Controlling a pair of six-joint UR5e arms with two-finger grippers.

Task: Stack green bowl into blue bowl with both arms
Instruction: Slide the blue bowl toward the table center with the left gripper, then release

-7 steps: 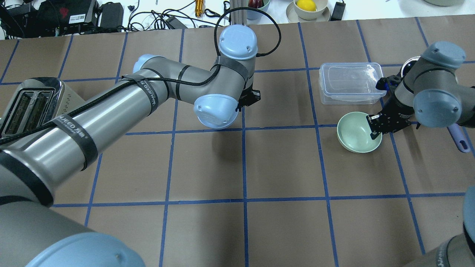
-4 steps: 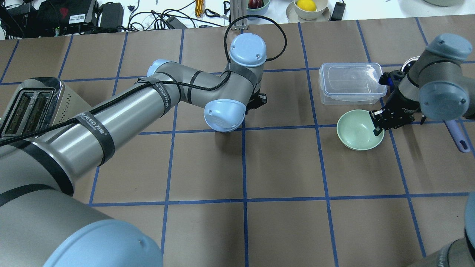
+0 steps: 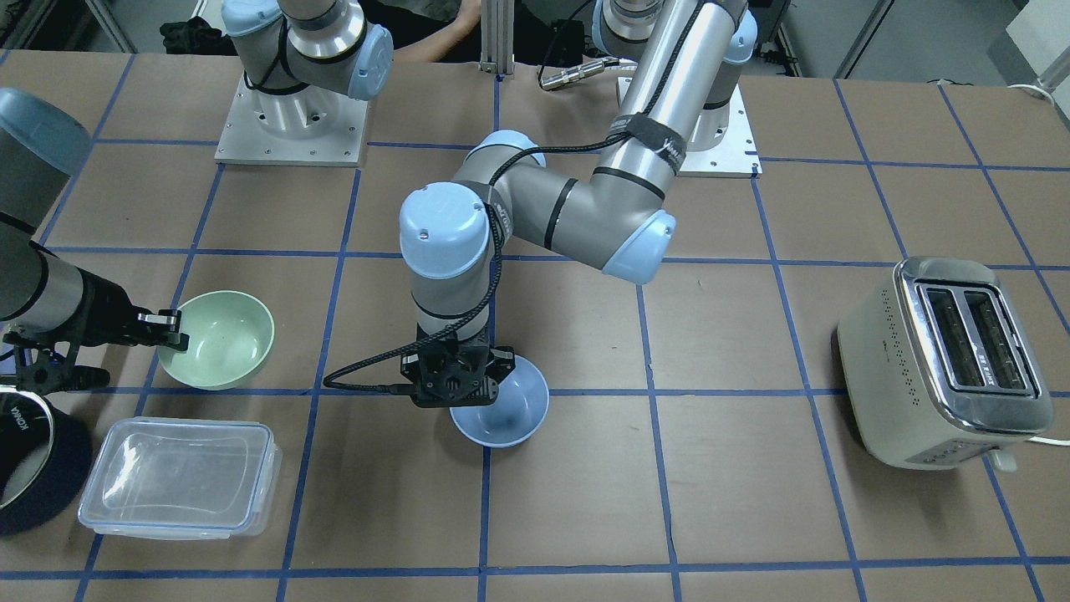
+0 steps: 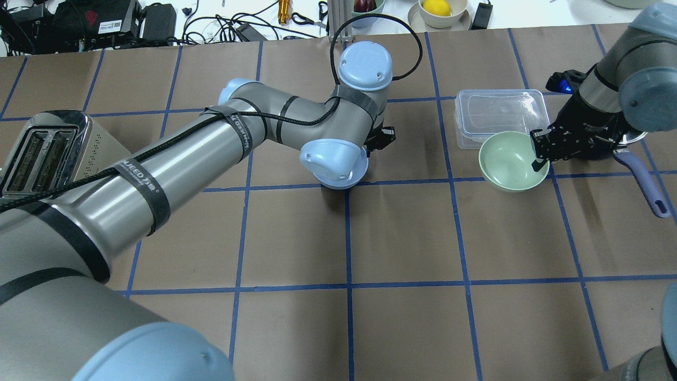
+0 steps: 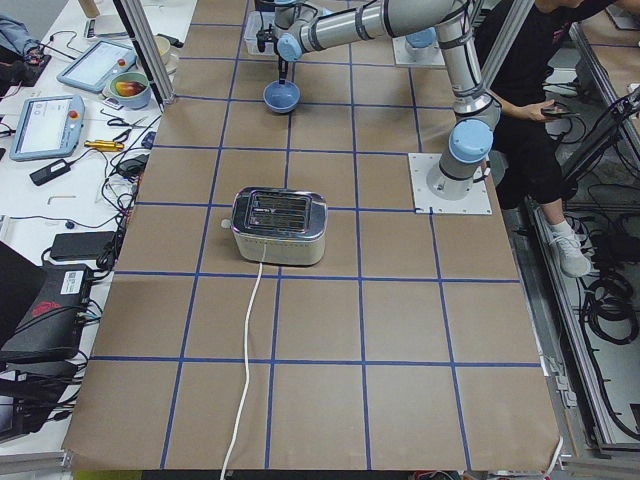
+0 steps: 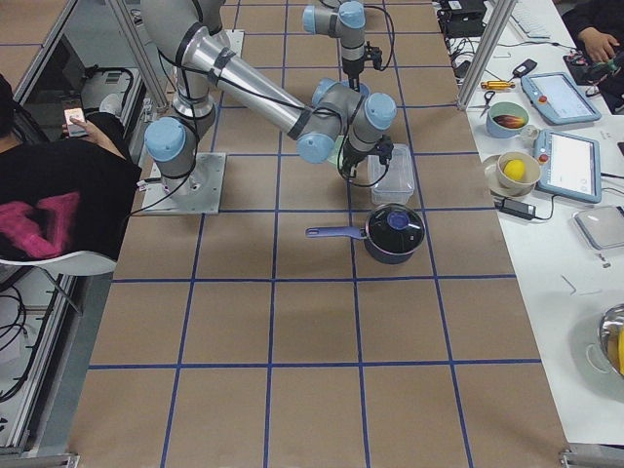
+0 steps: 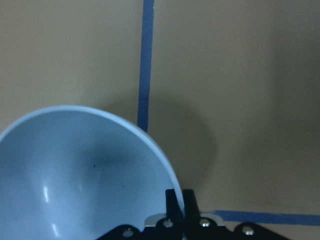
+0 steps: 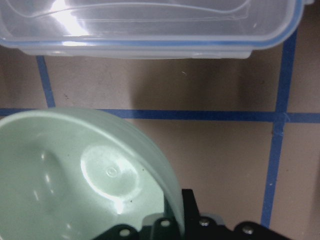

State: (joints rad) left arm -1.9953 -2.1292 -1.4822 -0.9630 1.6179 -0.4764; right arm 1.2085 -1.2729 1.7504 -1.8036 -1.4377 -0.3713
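Gripping the green bowl by its rim, my right gripper is clamped on the wall at centre right of the overhead view. The bowl is pale mint, smooth, plain and round, mouth up and slightly tilted. My left gripper pinches the rim of the periwinkle blue bowl, mouth up, at frame centre. A clear lidded container lies just behind the green bowl, a saucepan is beside it, and a toaster stands far left.

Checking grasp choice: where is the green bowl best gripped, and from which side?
Grip the green bowl by its thin rim, one finger inside, one outside, from above on the side nearest the right gripper, shut there; the bowl looks too wide to span.
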